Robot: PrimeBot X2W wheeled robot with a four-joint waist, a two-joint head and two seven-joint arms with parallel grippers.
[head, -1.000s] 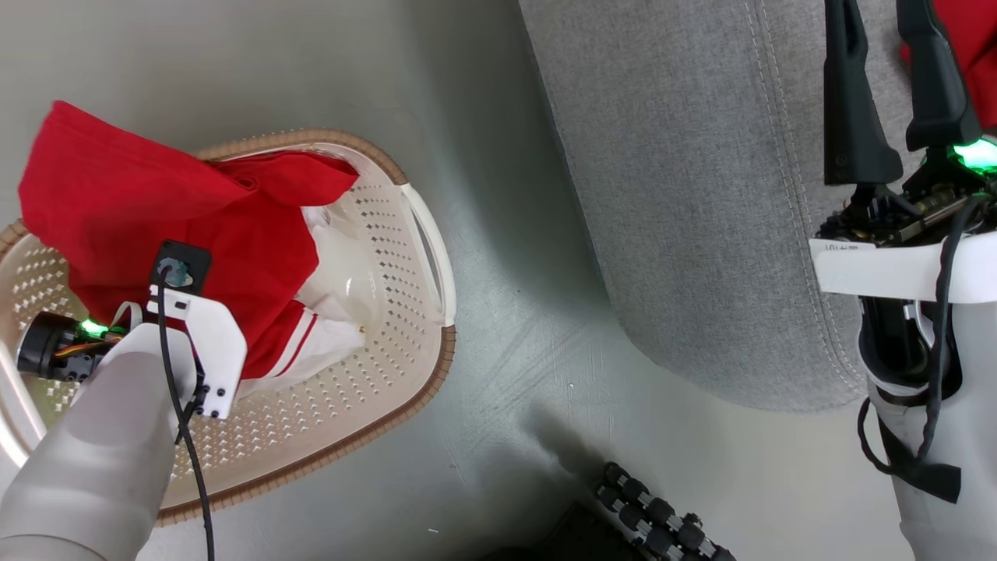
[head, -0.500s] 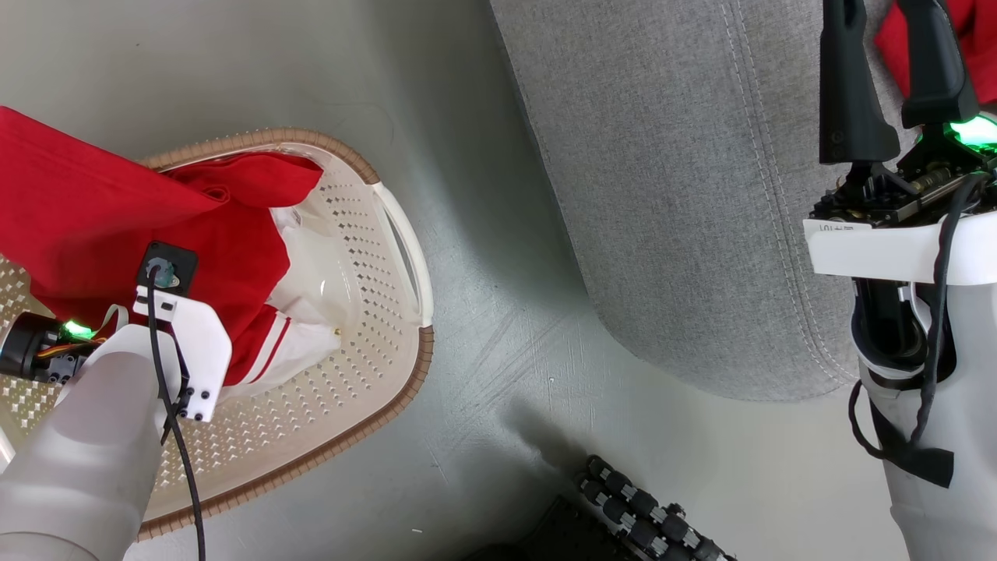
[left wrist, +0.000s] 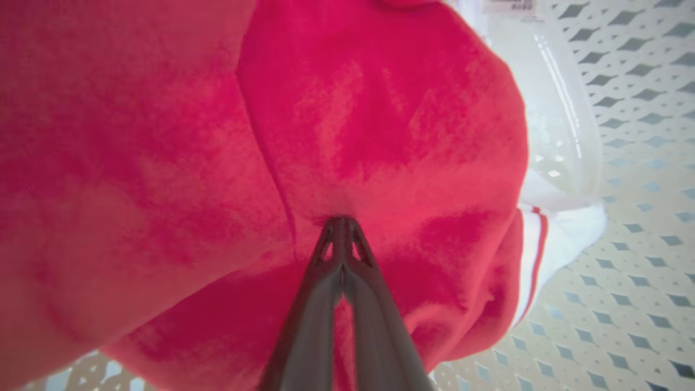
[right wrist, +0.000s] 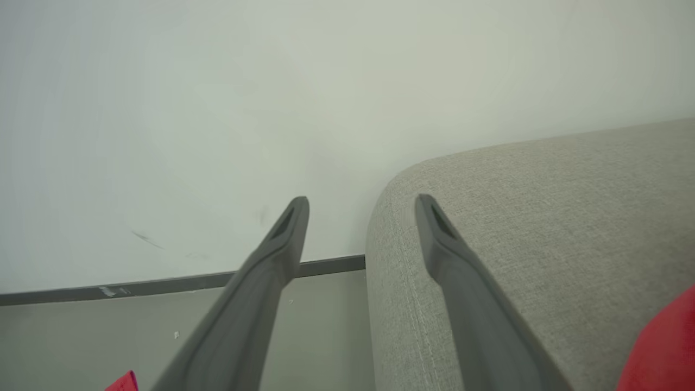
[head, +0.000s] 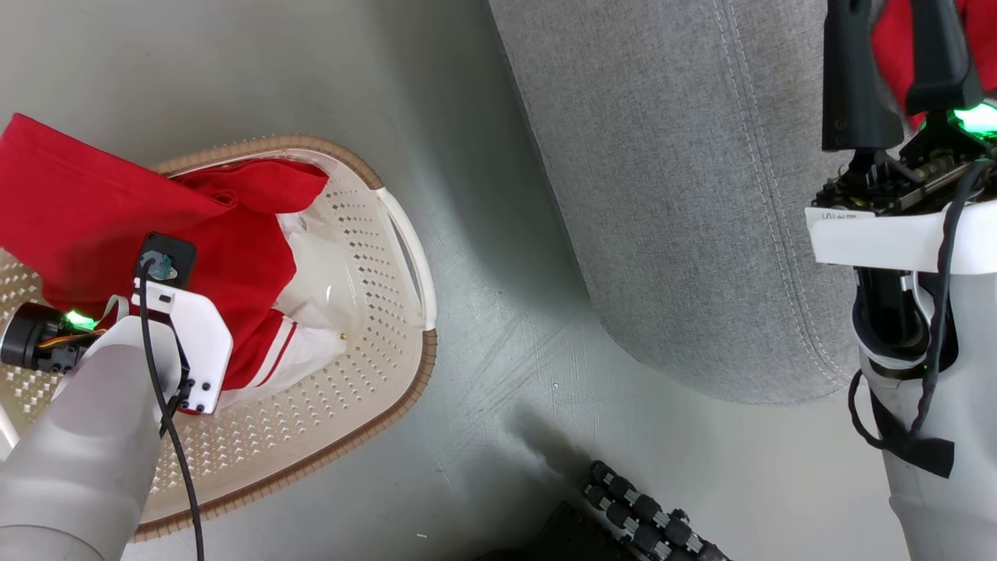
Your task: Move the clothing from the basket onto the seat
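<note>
The red clothing (head: 117, 210) with white striped trim lies heaped in the cream perforated basket (head: 374, 366) on the floor at the left. My left gripper (left wrist: 341, 224) is pressed down into this heap, its two fingers shut together on a fold of the red cloth (left wrist: 380, 108). In the head view its fingers are hidden under the wrist. My right gripper (head: 896, 47) hangs open over the grey seat (head: 685, 195), with nothing between its fingers (right wrist: 362, 205). More red clothing (head: 983, 47) lies on the seat (right wrist: 543, 217) beside that gripper.
Grey floor separates the basket from the seat's rounded corner. The robot's base with its black rollers (head: 646, 514) sits at the bottom middle. A pale wall with a dark baseboard (right wrist: 163, 285) stands beyond the seat's end.
The head camera has shifted, so the whole picture sits a little further left. My left gripper has closed on the red cloth in the basket. The right gripper stays open over the seat.
</note>
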